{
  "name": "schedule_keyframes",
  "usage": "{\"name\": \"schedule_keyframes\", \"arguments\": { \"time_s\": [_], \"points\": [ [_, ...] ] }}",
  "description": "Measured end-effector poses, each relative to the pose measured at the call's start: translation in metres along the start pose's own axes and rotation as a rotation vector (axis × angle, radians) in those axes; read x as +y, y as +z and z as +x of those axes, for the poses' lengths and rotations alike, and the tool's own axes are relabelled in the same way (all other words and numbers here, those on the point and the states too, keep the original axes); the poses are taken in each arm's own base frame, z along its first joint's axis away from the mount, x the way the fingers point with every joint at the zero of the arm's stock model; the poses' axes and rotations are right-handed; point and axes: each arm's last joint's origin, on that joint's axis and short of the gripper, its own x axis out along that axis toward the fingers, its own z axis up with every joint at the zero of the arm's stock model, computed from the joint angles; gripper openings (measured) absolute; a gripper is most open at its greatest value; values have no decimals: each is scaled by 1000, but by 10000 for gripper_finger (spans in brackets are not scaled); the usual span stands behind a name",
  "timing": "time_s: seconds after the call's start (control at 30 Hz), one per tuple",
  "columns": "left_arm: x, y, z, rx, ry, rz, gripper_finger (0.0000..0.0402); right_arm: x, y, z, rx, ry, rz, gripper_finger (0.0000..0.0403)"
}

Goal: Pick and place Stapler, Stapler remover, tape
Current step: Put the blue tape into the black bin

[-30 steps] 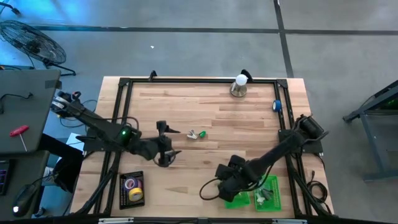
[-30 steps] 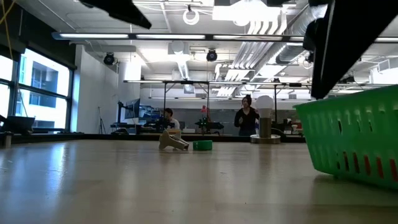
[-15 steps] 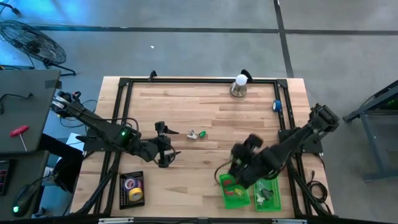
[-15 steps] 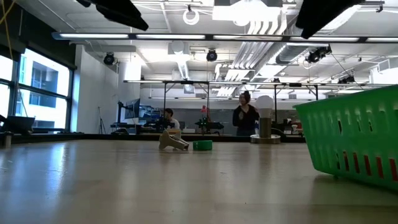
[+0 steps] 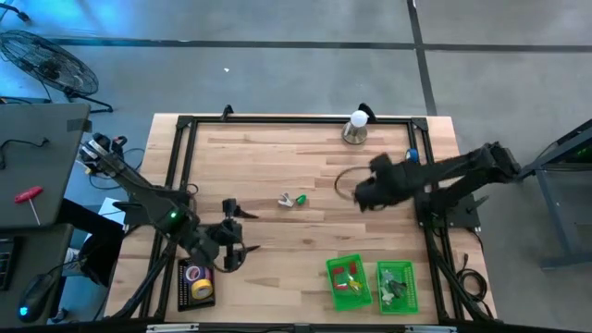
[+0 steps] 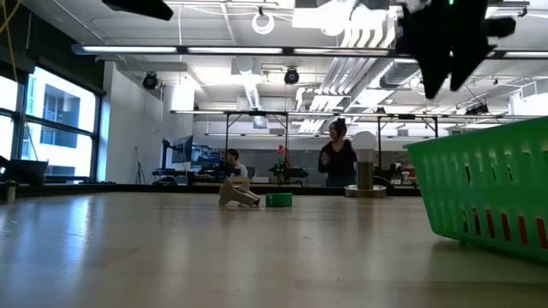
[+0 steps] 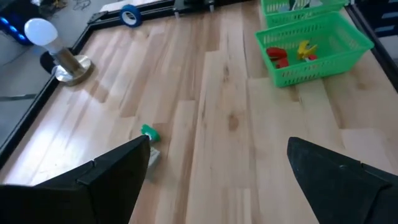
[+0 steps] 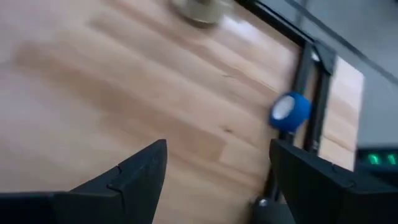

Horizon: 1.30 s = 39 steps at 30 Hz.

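A small grey staple remover (image 5: 288, 199) with a green piece (image 5: 302, 199) beside it lies mid-table; it also shows in the left wrist view (image 7: 153, 157). A black tray (image 5: 196, 280) near the near-left corner holds a purple tape roll (image 5: 194, 271) and a yellow-orange one (image 5: 200, 289). A green basket (image 5: 349, 283) holds a red thing (image 7: 278, 56) and a yellow thing (image 7: 303, 48). My left gripper (image 5: 231, 247) is open and empty beside the tray. My right gripper (image 5: 363, 191) is open and empty, raised over the table's right half.
A second green basket (image 5: 398, 285) stands right of the first at the near edge. A bulb on a round base (image 5: 356, 128) stands at the far edge. A blue roll (image 5: 413, 157) lies by the black frame rail at the right. People stand in the room behind.
My right gripper has risen from over the green basket at the near edge and gone toward the far right, leaving the basket with the red thing in view. My left gripper has gone toward the near-left, closer to the black tray.
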Motion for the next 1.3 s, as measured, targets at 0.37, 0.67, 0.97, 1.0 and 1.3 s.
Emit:
{"name": "schedule_keyframes", "arguments": {
  "time_s": [0.37,0.67,0.97,1.0,1.3],
  "points": [
    [-10,-5,-12,-18,14,-18,369,-63,11,95,283,-279,179,275],
    [-10,-5,-12,-20,20,-19,369,-81,17,148,332,-204,258,275],
    [-10,-5,-12,-21,22,-19,369,-99,20,174,355,-187,326,275],
    [-10,-5,-12,-21,22,-19,369,-101,21,175,355,-190,337,275],
    [-11,-6,-11,-14,12,-50,369,-103,28,181,302,-168,357,275]
  ]
}}
